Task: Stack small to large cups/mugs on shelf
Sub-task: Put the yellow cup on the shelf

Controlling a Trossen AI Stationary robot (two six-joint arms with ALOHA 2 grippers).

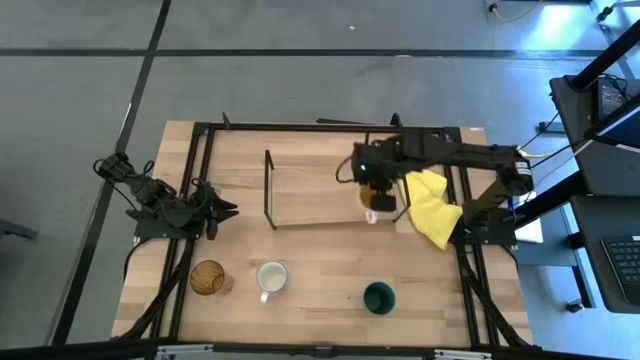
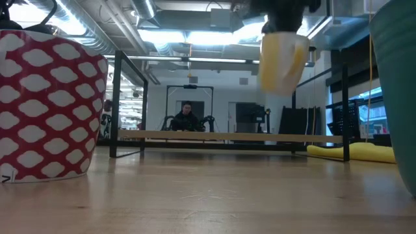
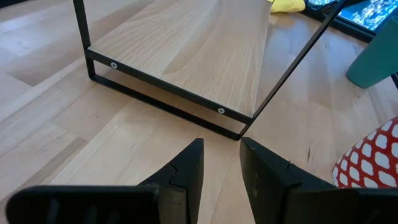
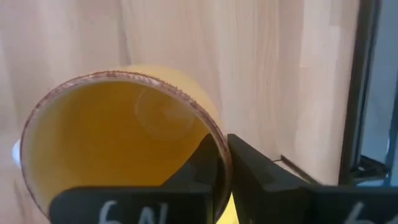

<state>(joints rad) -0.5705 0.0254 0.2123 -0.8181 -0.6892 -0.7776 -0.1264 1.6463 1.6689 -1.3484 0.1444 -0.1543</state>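
Right gripper [image 4: 222, 163]: over the right end of the shelf in the high view; its jaws pinch the rim of the yellow mug, one finger inside the rim and one outside.
Yellow mug [image 4: 118, 134]: lifted clear of the board, hanging from the right gripper; in the low view it [image 2: 281, 60] shows well above the shelf board, its open mouth facing the wrist camera. From above it [image 1: 372, 199] sits at the board's right end, mostly hidden under the gripper.
Shelf [image 1: 315, 190]: low rack in the middle of the worktop, light wooden board between thin black wire end frames; the board is bare in the left wrist view [image 3: 186, 50].
Left gripper [image 3: 219, 171]: at the left side of the worktop, pointing toward the shelf's left end frame; jaws slightly spread, holding nothing. From above it [image 1: 222, 210] lies well apart from the cups.
Glass [image 1: 208, 278]: amber tumbler, upright, near the front left edge of the worktop.
White mug [image 1: 271, 277]: upright, just right of the glass, handle toward the front edge. The low view shows a red pattern on its side [image 2: 45, 107].
Green cup [image 1: 379, 297]: upright, near the front edge, right of the white mug, well apart from it.
Yellow cloth [image 1: 432, 208]: crumpled on the worktop just beside the shelf's right end.
Worktop [image 1: 330, 270]: light wood with a black frame.
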